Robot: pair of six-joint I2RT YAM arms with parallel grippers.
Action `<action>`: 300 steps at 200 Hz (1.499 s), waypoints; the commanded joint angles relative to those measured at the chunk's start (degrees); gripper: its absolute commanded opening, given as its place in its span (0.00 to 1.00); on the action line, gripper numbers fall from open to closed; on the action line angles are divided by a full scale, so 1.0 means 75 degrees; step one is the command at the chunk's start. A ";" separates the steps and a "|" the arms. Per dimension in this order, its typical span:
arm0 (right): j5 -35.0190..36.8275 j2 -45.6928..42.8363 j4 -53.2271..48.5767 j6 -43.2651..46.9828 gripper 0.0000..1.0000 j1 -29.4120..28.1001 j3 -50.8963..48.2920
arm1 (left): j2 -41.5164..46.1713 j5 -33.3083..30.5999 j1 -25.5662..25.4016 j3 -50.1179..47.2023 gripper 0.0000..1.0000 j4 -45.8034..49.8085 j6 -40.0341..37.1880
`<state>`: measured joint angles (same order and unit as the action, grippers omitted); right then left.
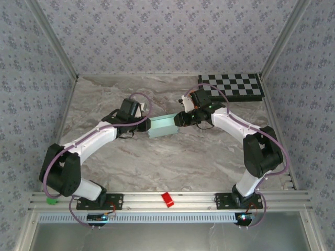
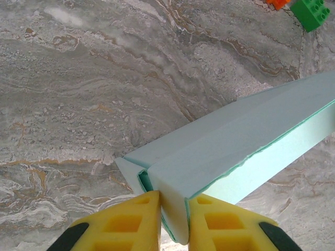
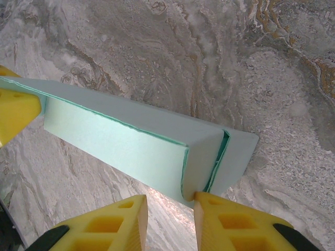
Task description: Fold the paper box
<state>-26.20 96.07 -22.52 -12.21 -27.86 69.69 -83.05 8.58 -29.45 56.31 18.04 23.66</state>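
The paper box (image 1: 162, 126) is a pale aqua, long narrow folded box held up above mid-table between my two grippers. In the left wrist view the paper box (image 2: 235, 141) runs away to the upper right, and my left gripper (image 2: 174, 222) is shut on its near end flap, both yellow fingers (image 2: 131, 225) pressed against the card. In the right wrist view the box (image 3: 131, 141) stretches to the left. My right gripper (image 3: 170, 219) stands open, its right fingertip (image 3: 207, 201) touching the box's end corner, with bare table between the jaws. From above, my left gripper (image 1: 144, 125) and right gripper (image 1: 179, 119) meet the box's two ends.
A black-and-white checkered board (image 1: 233, 86) lies at the back right. A red block (image 1: 167, 199) sits on the front rail. A green brick (image 2: 311, 13) and an orange piece (image 2: 276, 3) lie beyond the box. Patterned walls close in the marble table (image 1: 172, 162).
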 commanded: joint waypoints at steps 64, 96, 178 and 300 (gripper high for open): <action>0.0228 0.0179 -0.0301 -0.0017 0.19 -0.0119 0.0052 | -0.0177 0.0037 -0.0120 0.0272 0.17 0.0205 -0.0192; 0.0369 0.0174 -0.0293 -0.0069 0.17 -0.0133 -0.0068 | -0.0219 -0.0229 -0.0231 0.0281 0.15 0.0356 -0.0350; 0.0639 0.0022 -0.0280 -0.0129 0.18 -0.0211 -0.0360 | -0.0277 -0.1061 -0.0645 0.0294 0.14 0.0583 -0.0734; 0.1145 -0.0412 -0.0021 -0.0127 0.27 -0.0165 -0.0245 | -0.0306 -0.1205 -0.0720 0.0404 0.14 0.0647 -0.0856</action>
<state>-18.72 94.04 -22.50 -12.67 -29.08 68.12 -84.25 -0.93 -34.30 57.76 19.92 18.37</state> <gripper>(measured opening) 0.278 0.141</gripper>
